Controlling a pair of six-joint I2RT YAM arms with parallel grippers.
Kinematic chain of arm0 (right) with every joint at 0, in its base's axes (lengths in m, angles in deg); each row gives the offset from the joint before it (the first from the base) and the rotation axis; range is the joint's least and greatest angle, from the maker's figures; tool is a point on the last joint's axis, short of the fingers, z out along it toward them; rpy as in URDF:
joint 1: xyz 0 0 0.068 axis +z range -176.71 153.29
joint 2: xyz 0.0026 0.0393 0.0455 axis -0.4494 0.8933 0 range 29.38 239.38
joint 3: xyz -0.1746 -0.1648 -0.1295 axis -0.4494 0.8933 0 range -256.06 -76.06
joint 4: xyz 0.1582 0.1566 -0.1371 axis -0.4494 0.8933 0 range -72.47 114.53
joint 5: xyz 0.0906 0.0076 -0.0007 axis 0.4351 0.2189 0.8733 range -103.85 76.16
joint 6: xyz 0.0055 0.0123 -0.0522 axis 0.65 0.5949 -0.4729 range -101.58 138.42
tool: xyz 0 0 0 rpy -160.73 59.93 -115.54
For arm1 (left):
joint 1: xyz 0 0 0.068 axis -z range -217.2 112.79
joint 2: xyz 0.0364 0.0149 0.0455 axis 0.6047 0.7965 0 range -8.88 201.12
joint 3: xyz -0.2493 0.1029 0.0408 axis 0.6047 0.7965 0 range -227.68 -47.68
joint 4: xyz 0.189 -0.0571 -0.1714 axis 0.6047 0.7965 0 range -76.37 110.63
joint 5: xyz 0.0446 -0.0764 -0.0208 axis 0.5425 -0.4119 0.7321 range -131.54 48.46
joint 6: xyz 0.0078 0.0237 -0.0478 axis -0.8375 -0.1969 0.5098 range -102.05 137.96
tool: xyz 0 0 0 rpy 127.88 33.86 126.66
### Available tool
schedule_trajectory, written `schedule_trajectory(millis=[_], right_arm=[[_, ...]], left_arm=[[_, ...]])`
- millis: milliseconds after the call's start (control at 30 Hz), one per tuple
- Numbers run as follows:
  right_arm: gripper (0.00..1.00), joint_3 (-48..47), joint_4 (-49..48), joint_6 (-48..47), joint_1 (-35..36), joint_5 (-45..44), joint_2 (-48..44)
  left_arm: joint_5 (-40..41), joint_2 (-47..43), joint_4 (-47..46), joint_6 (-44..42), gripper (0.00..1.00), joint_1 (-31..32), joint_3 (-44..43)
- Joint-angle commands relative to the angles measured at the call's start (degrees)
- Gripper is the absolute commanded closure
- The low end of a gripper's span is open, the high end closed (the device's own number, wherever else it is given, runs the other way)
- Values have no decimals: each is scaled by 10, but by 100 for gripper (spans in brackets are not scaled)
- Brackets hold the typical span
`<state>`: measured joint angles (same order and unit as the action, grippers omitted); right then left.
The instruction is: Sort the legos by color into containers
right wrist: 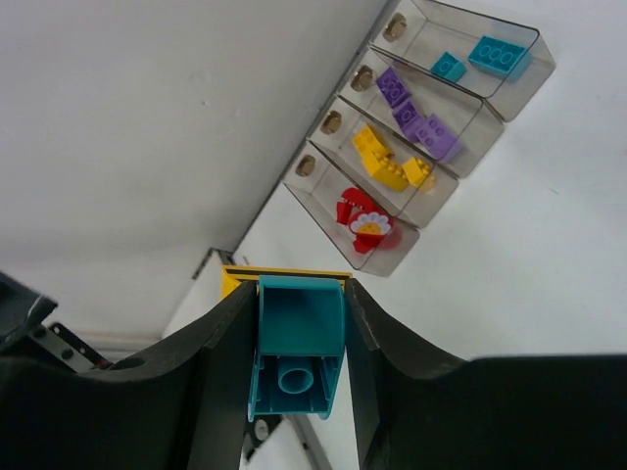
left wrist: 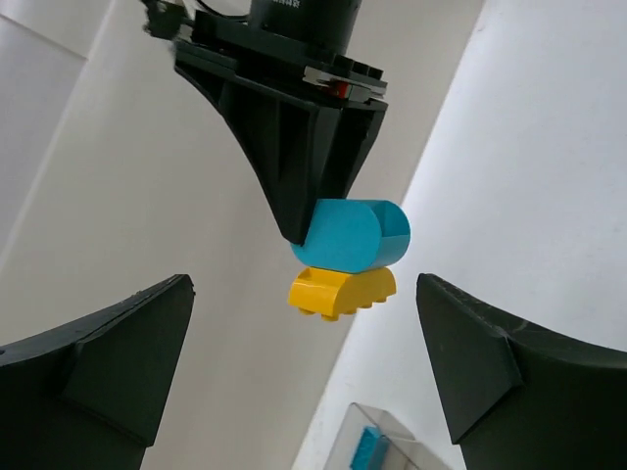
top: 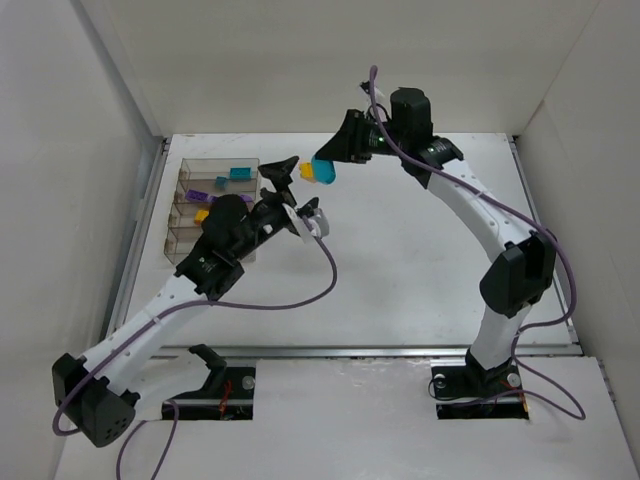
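Note:
My right gripper [top: 335,160] is shut on a teal brick [top: 325,172] with a yellow brick [top: 308,174] stuck to it, held in the air right of the organizer. In the right wrist view the teal brick [right wrist: 297,343] sits between the fingers and the yellow one [right wrist: 233,280] peeks out behind it. My left gripper [top: 296,190] is open and empty, its jaws wide apart just below the joined pair. Its wrist view shows the teal brick [left wrist: 353,233] above the yellow brick [left wrist: 341,291]. The clear organizer [top: 188,166] lies at the left.
The organizer [right wrist: 519,76] holds teal bricks [right wrist: 498,54], purple bricks [right wrist: 416,117], yellow bricks [right wrist: 387,162] and red pieces [right wrist: 364,220], one colour per compartment. My left arm overhangs its near right corner. White walls enclose the table on three sides.

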<state>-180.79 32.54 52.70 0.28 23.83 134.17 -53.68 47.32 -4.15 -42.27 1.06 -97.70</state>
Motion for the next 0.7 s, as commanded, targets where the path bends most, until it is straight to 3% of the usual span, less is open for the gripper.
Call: schedule_trajectory(millis=[0, 233, 300, 667], right_arm=[[100, 2, 24, -76, 1, 14, -35], [100, -3, 96, -172, 1, 41, -51], [100, 2, 107, -186, 1, 41, -68], [100, 48, 113, -192, 6, 6, -119]], left_arm=[[-67, 18, 108, 86, 5, -33, -57], [-320, 95, 275, 146, 6, -150, -186], [-361, 109, 320, 139, 8, -151, -210], [-384, 153, 390, 113, 13, -104, -260]])
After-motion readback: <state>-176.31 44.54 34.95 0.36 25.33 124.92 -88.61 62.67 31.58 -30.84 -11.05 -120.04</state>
